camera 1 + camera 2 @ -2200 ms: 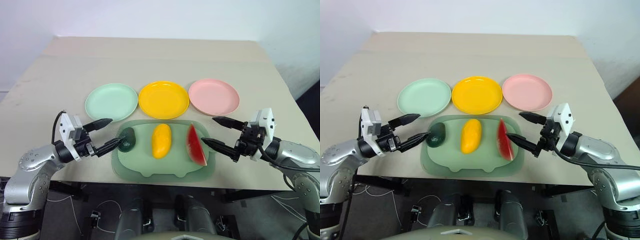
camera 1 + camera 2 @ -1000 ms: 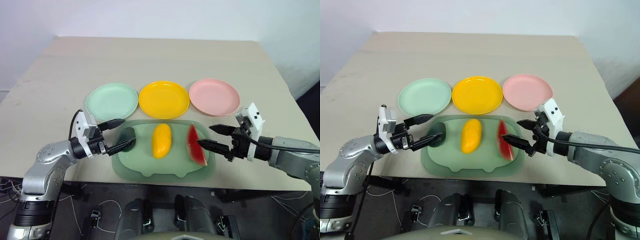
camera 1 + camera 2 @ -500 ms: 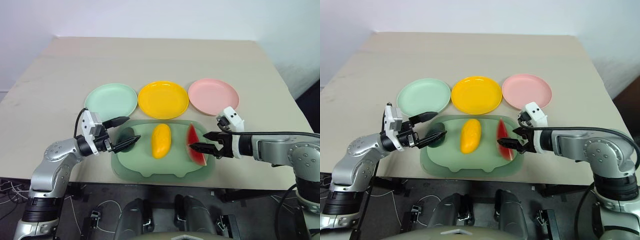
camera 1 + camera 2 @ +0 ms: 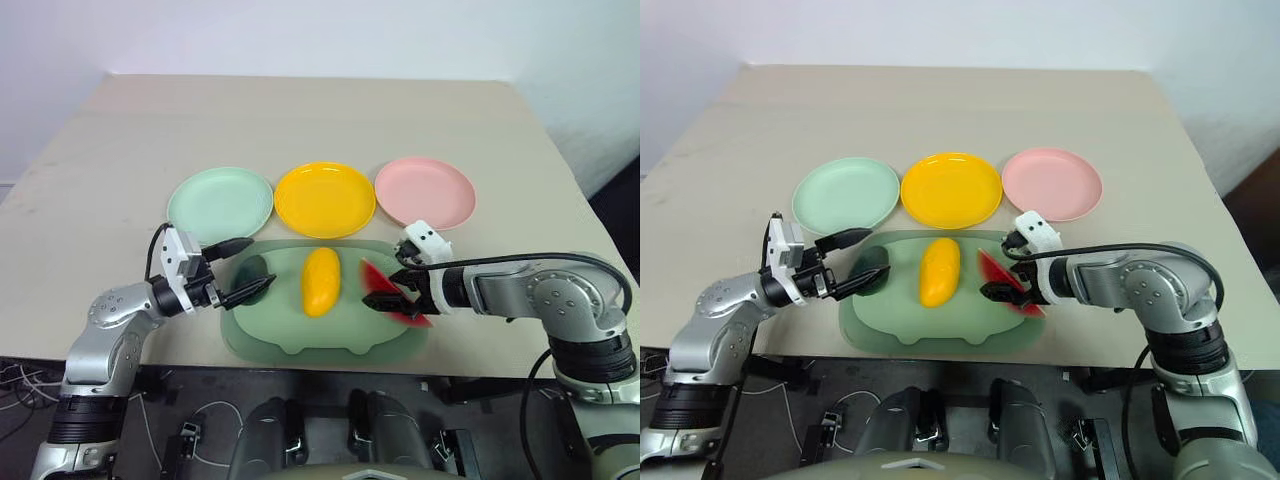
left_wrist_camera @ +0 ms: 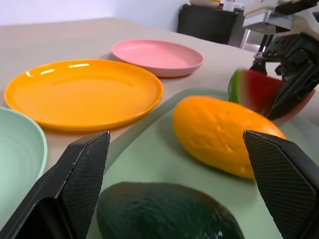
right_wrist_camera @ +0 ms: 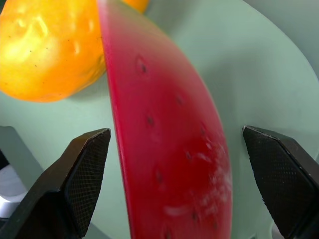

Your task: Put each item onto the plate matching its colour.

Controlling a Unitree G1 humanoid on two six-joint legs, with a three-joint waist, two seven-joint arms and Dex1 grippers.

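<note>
A: How far along is the sorting?

B: Nothing is sitting on a plate yet. The green plate (image 4: 220, 203), yellow plate (image 4: 324, 198) and pink plate (image 4: 424, 191) are all lying bare in a row behind the tray (image 4: 330, 335).

A: And the tray is holding what?

B: All three items. The avocado (image 4: 251, 272) is lying at its left end, the mango (image 4: 321, 281) in the middle, the watermelon (image 6: 169, 149) at the right.

A: What are the grippers doing?

B: The left gripper (image 4: 247, 269) is standing wide, its fingers flanking the avocado without closing on it. The right gripper (image 4: 1002, 271) is also spread wide, its fingers straddling the watermelon. I judge both grasps are only being set up, so all three placements are remaining.
</note>
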